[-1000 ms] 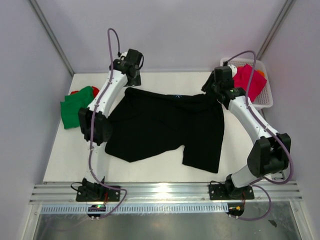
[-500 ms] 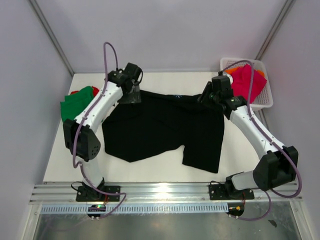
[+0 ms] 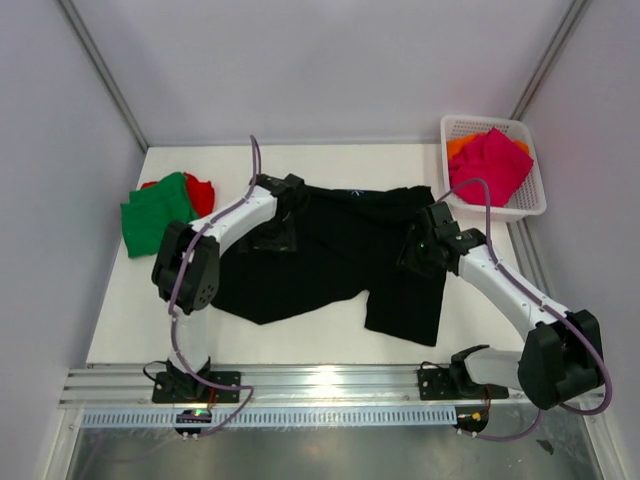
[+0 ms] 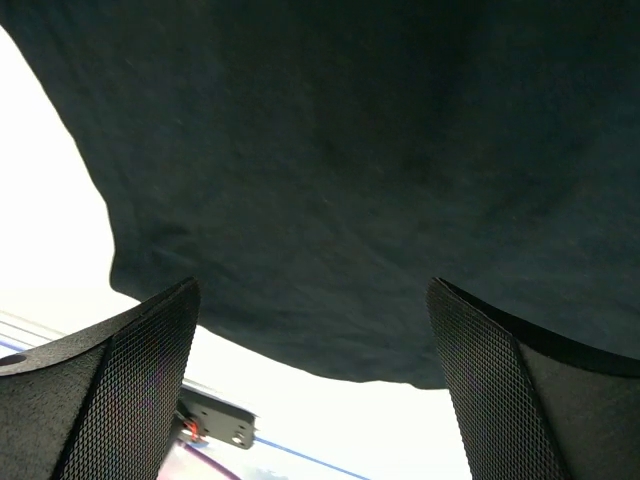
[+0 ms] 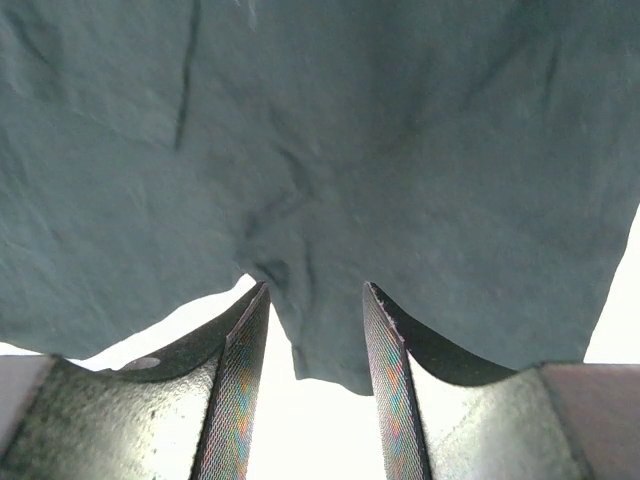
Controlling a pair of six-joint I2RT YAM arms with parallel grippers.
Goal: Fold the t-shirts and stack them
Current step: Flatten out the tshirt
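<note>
Black shirt (image 3: 330, 260): one, spread flat and open across the middle of the bench (image 3: 130, 320), slightly nearer the near edge than the far one. Both claws stand over it.

Left claw (image 3: 273, 236): above the shirt's far-left part. In the wrist view its fingers (image 4: 120, 390) stand wide apart, with black cloth beneath and nothing between them.

Right claw (image 3: 418, 252): above the shirt's right part. Its fingers (image 5: 240, 390) stand about half apart. The shirt's hem shows beyond the gap, with pale bench below it. No cloth is seen pinched.

Green shirt (image 3: 152, 215): one, folded, at the left edge of the bench, well apart from the black shirt.

Red shirt (image 3: 202, 192): one, touching the green shirt on its far-right side and partly under it.

Pink shirt (image 3: 490, 165): one, bunched in the basket (image 3: 530, 205) at the far right corner.

Orange shirt (image 3: 460, 146): one, in the same basket, mostly covered by the pink shirt.

Count: five shirts, one basket, two claws.
</note>
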